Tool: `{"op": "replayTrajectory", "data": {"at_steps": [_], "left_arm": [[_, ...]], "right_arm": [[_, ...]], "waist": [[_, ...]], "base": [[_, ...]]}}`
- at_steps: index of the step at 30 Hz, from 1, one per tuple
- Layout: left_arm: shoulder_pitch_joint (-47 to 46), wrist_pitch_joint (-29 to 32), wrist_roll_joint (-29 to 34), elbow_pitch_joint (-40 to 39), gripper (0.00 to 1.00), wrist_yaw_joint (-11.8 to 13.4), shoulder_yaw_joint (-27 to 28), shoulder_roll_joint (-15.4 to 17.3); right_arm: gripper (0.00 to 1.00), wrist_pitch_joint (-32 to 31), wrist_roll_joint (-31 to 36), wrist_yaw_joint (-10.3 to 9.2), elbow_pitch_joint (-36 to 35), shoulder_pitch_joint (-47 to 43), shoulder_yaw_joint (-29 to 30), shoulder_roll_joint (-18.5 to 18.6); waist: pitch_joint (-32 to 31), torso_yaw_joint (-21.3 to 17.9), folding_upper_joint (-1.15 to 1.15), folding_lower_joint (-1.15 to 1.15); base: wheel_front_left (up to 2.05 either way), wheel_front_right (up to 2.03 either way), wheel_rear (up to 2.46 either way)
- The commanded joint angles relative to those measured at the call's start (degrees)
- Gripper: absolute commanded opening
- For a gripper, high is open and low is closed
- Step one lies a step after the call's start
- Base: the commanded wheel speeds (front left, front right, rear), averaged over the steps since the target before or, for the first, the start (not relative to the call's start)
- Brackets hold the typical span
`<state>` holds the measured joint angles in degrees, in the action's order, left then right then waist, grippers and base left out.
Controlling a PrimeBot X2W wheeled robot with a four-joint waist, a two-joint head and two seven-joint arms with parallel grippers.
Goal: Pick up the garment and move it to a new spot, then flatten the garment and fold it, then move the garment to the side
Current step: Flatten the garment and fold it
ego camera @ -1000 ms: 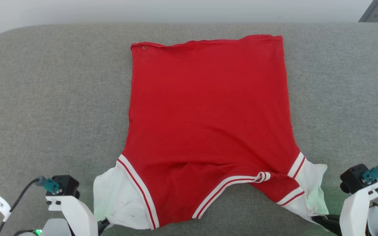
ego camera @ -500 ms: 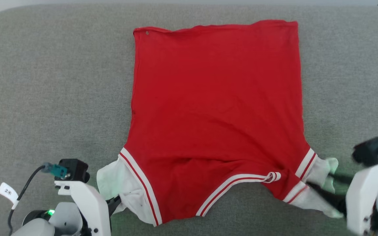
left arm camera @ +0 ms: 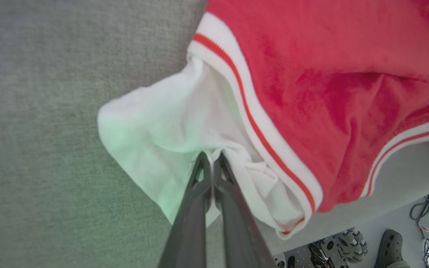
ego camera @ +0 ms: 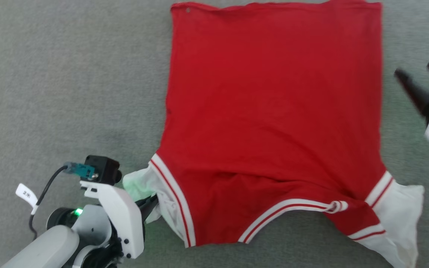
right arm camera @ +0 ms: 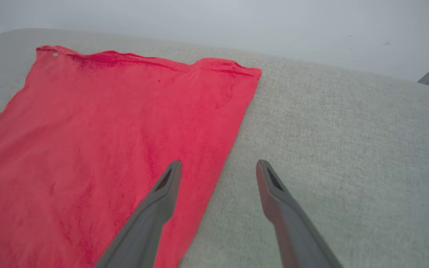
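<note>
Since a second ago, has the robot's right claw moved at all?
Yes. The right gripper left the right sleeve of the garment, travelling up its side edge.

A grey padded surface [ego camera: 69, 93] covered in woven fabric is carrying the garment [ego camera: 274, 111], which is lying spread out and mostly flat on it, plain red side facing up, straight hem pointing to the far side and striped neckline curving along close to the near edge. The left white sleeve [ego camera: 140, 188] is bunching up beside the striped trim at the near left, while the right white sleeve [ego camera: 404, 212] is spreading out loosely at the near right. Bare grey fabric is showing on both the left and right of the garment.
</note>
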<state>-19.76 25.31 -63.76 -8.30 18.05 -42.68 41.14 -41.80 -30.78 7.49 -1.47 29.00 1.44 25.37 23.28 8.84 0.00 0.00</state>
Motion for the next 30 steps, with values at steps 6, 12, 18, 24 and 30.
{"op": "replayTrajectory", "data": {"at_steps": [6,12,18,24,30], "left_arm": [[-3.3,0.5,1.6,1.5,0.0,-1.8,-1.1,-2.0],[-5.9,0.9,2.7,3.1,0.0,-3.8,-2.7,-4.4],[-8.4,1.9,2.8,5.3,0.0,-6.2,-4.6,-7.4],[-9.4,1.7,2.6,7.9,0.0,-7.7,-5.4,-9.0],[-9.1,0.4,2.3,9.3,0.0,-7.6,-4.3,-8.6]], "right_arm": [[1.0,2.9,3.7,-0.01,16.3,13.5,-1.6,1.9],[1.0,0.9,6.3,0.0,32.9,25.3,-0.3,1.3],[1.0,-3.7,10.0,-0.01,45.4,32.8,0.3,1.6],[0.98,-15.2,14.7,-0.02,57.8,34.1,1.1,0.6],[0.0,-16.9,16.2,-0.02,57.0,35.3,-0.6,0.5]], "waist": [[3.6,4.6,0.0,0.0],[6.2,8.5,0.0,0.0],[7.8,12.3,0.0,0.0],[8.3,13.7,0.0,0.0],[8.0,11.8,0.0,0.0]], "base": [[0.0,0.0,0.0],[0.0,0.0,0.0],[0.0,0.0,0.0],[0.0,0.0,0.0],[0.0,0.0,0.0]]}}
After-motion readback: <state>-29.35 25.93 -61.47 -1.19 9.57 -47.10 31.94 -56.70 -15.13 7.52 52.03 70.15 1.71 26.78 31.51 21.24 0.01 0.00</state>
